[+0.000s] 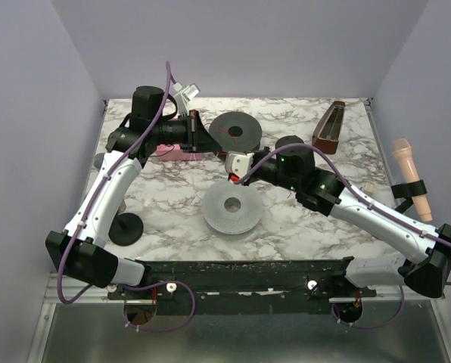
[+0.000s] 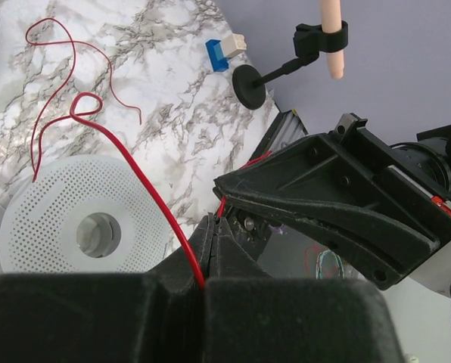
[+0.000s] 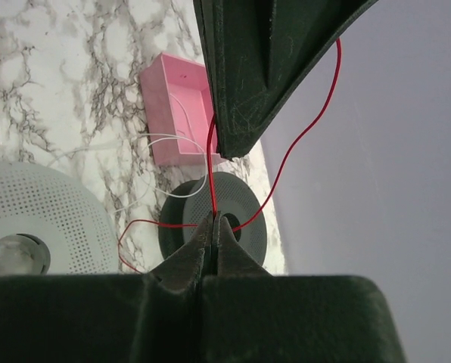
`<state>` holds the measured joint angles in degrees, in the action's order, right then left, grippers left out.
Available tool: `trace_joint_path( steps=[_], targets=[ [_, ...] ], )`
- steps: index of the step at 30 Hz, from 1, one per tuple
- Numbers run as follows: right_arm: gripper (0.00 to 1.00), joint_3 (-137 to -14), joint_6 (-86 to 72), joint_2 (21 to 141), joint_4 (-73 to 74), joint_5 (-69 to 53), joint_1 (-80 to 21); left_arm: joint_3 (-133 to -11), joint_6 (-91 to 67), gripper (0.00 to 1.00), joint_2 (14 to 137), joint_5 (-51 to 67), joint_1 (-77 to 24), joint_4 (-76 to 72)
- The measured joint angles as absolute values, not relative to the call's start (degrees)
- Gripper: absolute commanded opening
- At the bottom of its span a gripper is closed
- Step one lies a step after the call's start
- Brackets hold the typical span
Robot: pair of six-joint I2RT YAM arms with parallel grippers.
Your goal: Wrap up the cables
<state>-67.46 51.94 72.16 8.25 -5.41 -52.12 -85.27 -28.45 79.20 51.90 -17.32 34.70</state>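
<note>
Wire pinched from both sides

Left gripper (image 2: 210,231) has its fingers pressed together on the thin dark-red wire (image 2: 135,168). The wire's free end curls in loose loops over the marble table (image 2: 172,76), beside a pale perforated spool (image 2: 44,219). Right gripper (image 3: 214,224) is likewise clamped on the wire, near a dark grey spool (image 3: 252,227).

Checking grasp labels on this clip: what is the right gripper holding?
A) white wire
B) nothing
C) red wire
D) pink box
C: the right wrist view shows the right gripper shut on the red wire, which runs down into its tips.
</note>
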Motion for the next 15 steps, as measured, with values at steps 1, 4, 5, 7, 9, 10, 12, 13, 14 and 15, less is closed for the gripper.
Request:
trace_joint_path(
  steps=[1, 4, 5, 7, 9, 10, 12, 13, 14, 15],
  targets=[
    [0.01, -67.70, 51.27, 72.18, 8.60, -5.41, -52.12, -85.21, -28.47, 0.00, 79.18, 51.90, -17.32, 34.70],
    [0.01, -69.04, 48.95, 72.44, 9.63, -5.78, -52.10, -85.21, -28.36, 0.45, 79.13, 51.90, -17.32, 34.39],
    [0.01, -69.38, 47.88, 72.49, 9.78, -6.20, -51.92, -85.21, -28.25, 0.62, 79.13, 51.86, -17.30, 34.35],
    [0.01, -70.00, 45.28, 72.58, 10.09, -8.10, -50.74, -85.32, -26.94, 0.76, 79.07, 51.31, -17.23, 34.65],
    [0.01, -70.37, 42.30, 72.64, 10.09, -10.70, -49.08, -85.93, -24.27, 0.84, 79.07, 49.47, -17.19, 36.27],
    [0.01, -70.37, 40.71, 72.64, 10.11, -12.08, -47.92, -86.72, -22.09, 0.86, 79.07, 48.03, -17.15, 37.71],
    [0.01, -70.37, 37.91, 72.71, 10.15, -14.22, -45.74, -89.34, -17.17, 0.88, 79.15, 44.88, -17.06, 41.15],
    [0.01, -70.37, 36.18, 72.73, 10.15, -15.62, -44.49, -91.22, -14.04, 0.89, 79.18, 42.78, -16.97, 42.92],
    [0.01, -70.35, 34.83, 72.73, 10.15, -16.73, -43.44, -93.03, -10.96, 0.88, 79.11, 40.91, -16.93, 44.29],
    [0.01, -70.35, 33.78, 72.73, 10.15, -17.69, -42.59, -93.91, -8.49, 0.87, 78.98, 39.72, -16.93, 45.12]
  ],
)
